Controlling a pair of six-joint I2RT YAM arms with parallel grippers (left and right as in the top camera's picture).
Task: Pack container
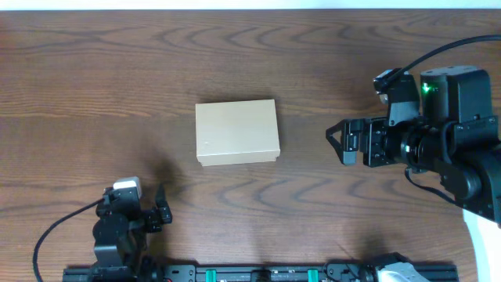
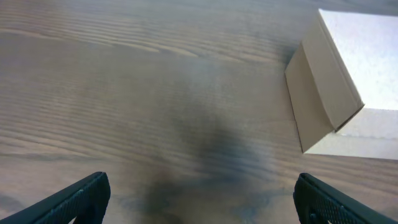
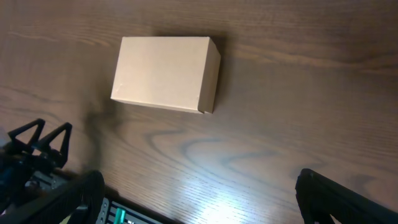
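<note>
The container [image 1: 236,131] is a plain tan cardboard box lying on the wooden table at the middle, its flap lid closed. It also shows in the left wrist view [image 2: 348,87] at the upper right and in the right wrist view [image 3: 165,73] near the top. My left gripper [image 1: 154,213] is open and empty at the front left, well short of the box; its fingertips frame bare wood in the left wrist view [image 2: 199,199]. My right gripper [image 1: 338,143] is open and empty, raised to the right of the box, with bare table between its fingers [image 3: 199,196].
The wooden table [image 1: 117,94] spreads all round the box. A black rail with green clips [image 1: 258,274] runs along the front edge. The left arm [image 3: 34,152] shows at the lower left of the right wrist view.
</note>
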